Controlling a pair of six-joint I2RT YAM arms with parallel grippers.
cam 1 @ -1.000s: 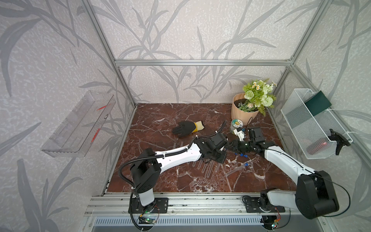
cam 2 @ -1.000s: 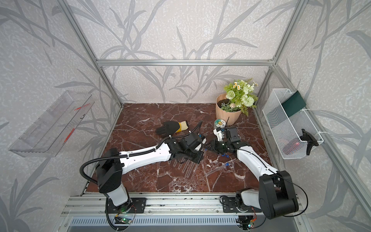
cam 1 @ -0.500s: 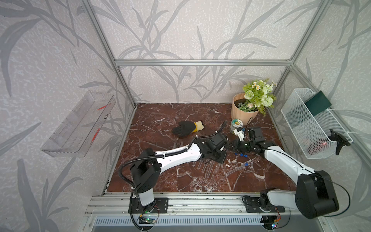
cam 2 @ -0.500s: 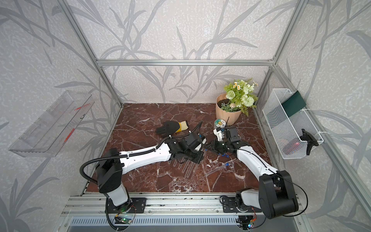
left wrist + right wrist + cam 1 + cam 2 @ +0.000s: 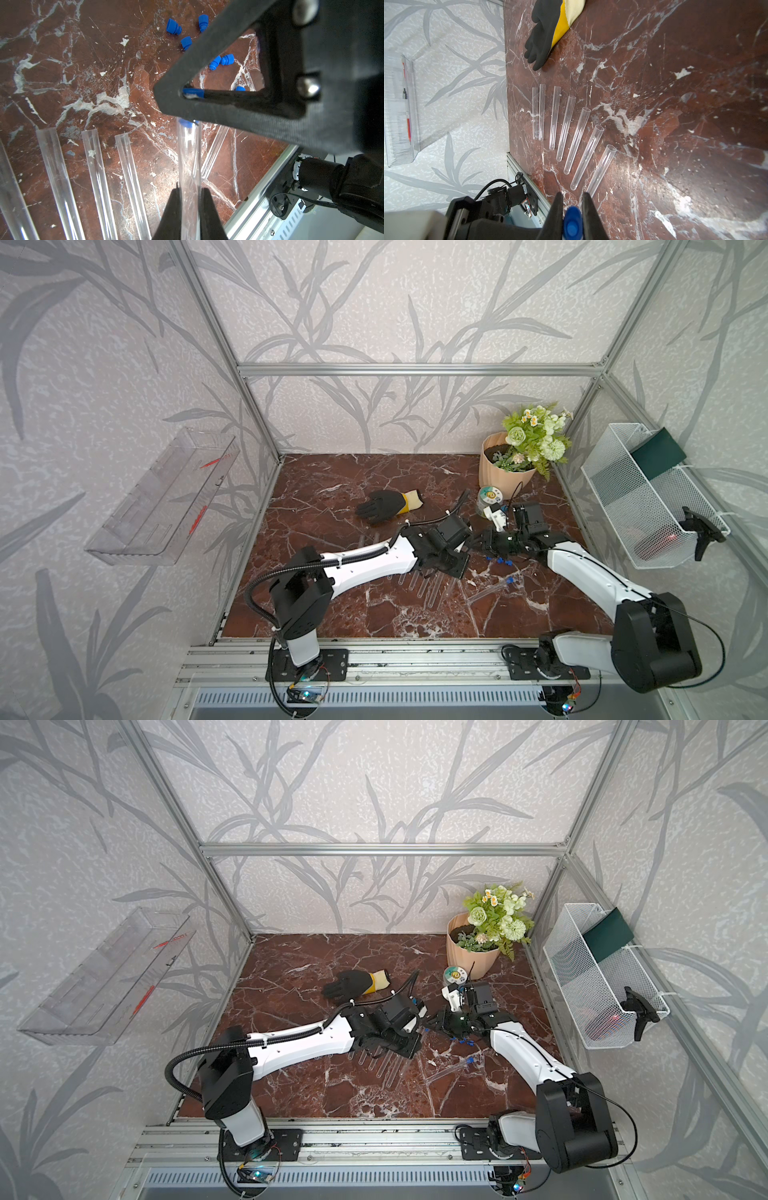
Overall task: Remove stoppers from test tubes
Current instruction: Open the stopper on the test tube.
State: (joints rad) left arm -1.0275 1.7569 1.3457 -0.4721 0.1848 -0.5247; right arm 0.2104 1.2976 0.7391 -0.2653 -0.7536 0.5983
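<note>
My left gripper [image 5: 190, 189] is shut on a clear test tube [image 5: 189, 158] held above the table. The tube's blue stopper [image 5: 572, 224] sits between the fingers of my right gripper [image 5: 572, 194], which is shut on it. In both top views the two grippers meet tip to tip at mid-table [image 5: 476, 542] [image 5: 428, 1021]. Several open test tubes [image 5: 566, 128] lie fanned out on the marble. Several loose blue stoppers [image 5: 173, 26] lie near the right gripper. One more tube with a blue stopper [image 5: 492, 589] lies on the table in front of them.
A black and yellow glove [image 5: 384, 506] lies behind the left arm. A flowerpot [image 5: 505, 472] and a small round tin [image 5: 490, 495] stand at the back right. A wire basket [image 5: 648, 497] hangs on the right wall, a clear tray [image 5: 166, 497] on the left.
My right gripper's jaws have closed in on the stopper. Both arms otherwise stay where they were.
</note>
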